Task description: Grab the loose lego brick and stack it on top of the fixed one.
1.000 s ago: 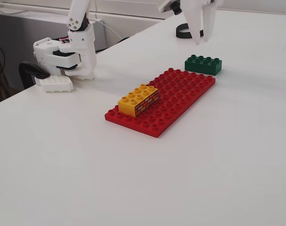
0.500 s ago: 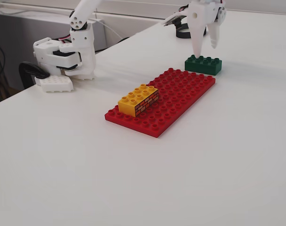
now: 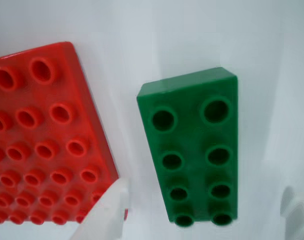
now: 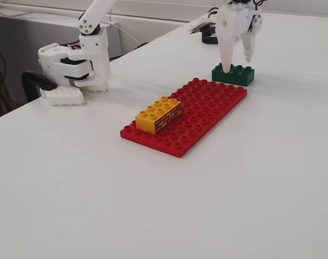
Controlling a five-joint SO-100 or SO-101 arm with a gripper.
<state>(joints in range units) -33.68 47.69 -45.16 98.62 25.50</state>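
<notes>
Fixed view, near to far: bare white table (image 4: pixel 99 205) in front. Red baseplate (image 4: pixel 185 116) lies flat at centre, with the yellow brick (image 4: pixel 159 113) pressed onto its near-left end, brick-wall print on the sides. Clear table on the plate's right and near sides.

Just past the plate's far corner, green brick (image 4: pixel 233 74) sits on the table, apart from the plate by a narrow gap.

Gripper (image 4: pixel 236 60) hangs over the green brick, fingers spread. One fingertip (image 4: pixel 225 63) comes down at the brick's left end; the other is raised, clear of it. Whether the low tip touches, cannot tell.

Arm base (image 4: pixel 72 67) far left, near the table edge.

Wrist view: green brick (image 3: pixel 197 150) fully visible, studs up. Baseplate (image 3: pixel 42 140) cut off left. Fingertips are blurred white shapes at bottom, one (image 3: pixel 104 215) over the plate's corner, one at the right edge.
</notes>
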